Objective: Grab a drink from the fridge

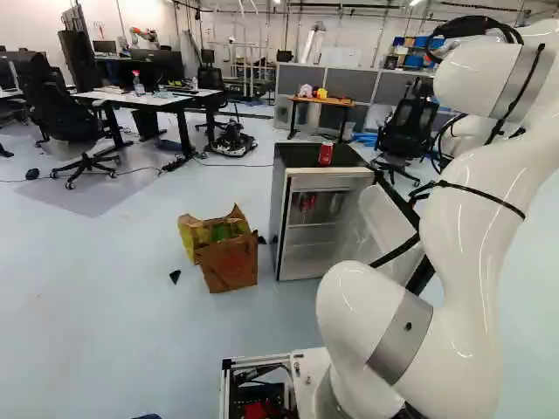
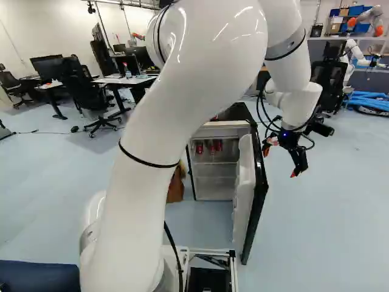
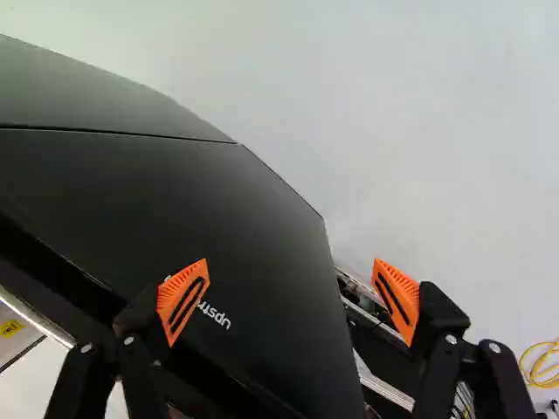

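The end effector (image 3: 291, 292), fingers wide and holding nothing, is outside the open door (image 2: 245, 176). Taking out a drink looks done; next it should push the door shut from outside, with red cans (image 2: 199, 148) still high inside and another can (image 1: 326, 154) on top.

Pale floor (image 1: 96, 288): open fridge (image 1: 330, 183), brown container (image 1: 231, 268) on it; red can (image 1: 326, 154) atop fridge.
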Motion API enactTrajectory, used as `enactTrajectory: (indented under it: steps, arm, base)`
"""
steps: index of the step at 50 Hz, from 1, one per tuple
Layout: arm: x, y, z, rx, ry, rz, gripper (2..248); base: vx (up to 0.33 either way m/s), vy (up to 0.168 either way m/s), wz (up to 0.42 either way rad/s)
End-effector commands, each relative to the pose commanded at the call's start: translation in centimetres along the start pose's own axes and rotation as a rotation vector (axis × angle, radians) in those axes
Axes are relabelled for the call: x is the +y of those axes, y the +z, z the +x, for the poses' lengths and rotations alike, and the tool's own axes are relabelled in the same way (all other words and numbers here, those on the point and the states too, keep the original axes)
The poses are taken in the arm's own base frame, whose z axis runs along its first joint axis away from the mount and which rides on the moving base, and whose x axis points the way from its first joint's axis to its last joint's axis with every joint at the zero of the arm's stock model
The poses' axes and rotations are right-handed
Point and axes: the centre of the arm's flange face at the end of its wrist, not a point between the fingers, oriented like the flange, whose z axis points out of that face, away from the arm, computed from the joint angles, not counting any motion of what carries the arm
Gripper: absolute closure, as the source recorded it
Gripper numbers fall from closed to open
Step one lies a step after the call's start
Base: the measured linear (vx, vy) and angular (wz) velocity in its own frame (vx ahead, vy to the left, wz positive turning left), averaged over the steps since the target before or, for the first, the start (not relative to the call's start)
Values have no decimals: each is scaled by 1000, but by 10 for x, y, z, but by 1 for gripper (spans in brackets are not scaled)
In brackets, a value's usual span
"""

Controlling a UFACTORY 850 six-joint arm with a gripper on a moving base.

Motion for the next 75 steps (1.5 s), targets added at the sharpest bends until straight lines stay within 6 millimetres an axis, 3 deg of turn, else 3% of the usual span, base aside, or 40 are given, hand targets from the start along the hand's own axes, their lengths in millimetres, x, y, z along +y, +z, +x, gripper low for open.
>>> enactTrajectory:
  steps: [39, 75]
  arm:
    - [-28, -1, -61, -63, -54, -3, 3]
    - [-72, 1, -116, -108, -152, -7, 3]
  base:
    - [0, 0, 0]
    - [0, 0, 0]
